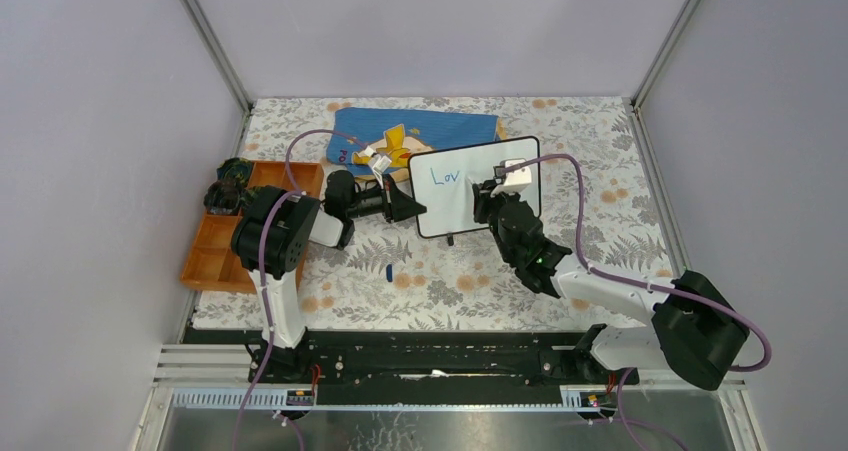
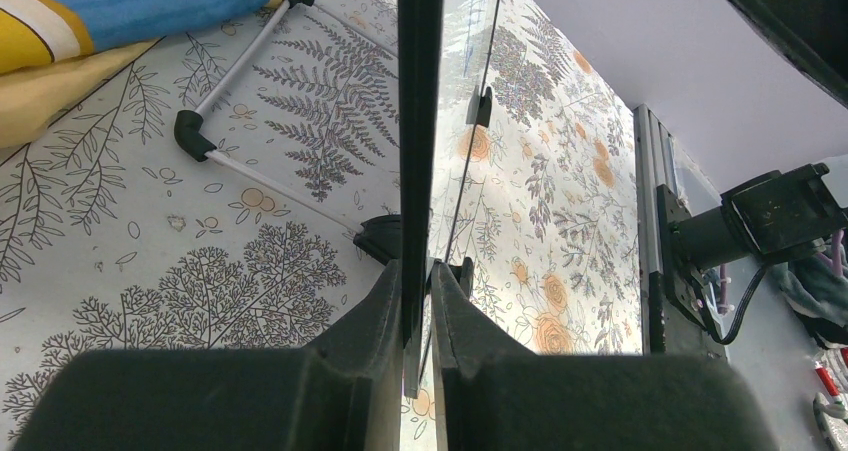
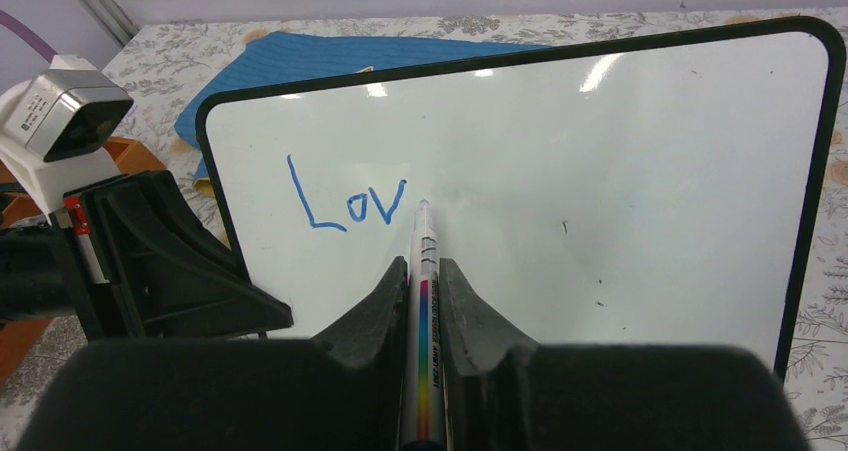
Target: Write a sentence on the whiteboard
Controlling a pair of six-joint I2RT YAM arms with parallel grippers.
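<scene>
Floral-print tabletop on our rig, with the whiteboard propped up in front of a blue cloth. We've got the left claw pinched on the board's left edge and the right claw clamped on a marker, tip at the board right after the sentence, just "Lov" in blue.

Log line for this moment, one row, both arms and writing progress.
left gripper: shut on whiteboard edge | right gripper: shut on marker, tip by the v | sentence: reads "Lov", unfinished
</scene>
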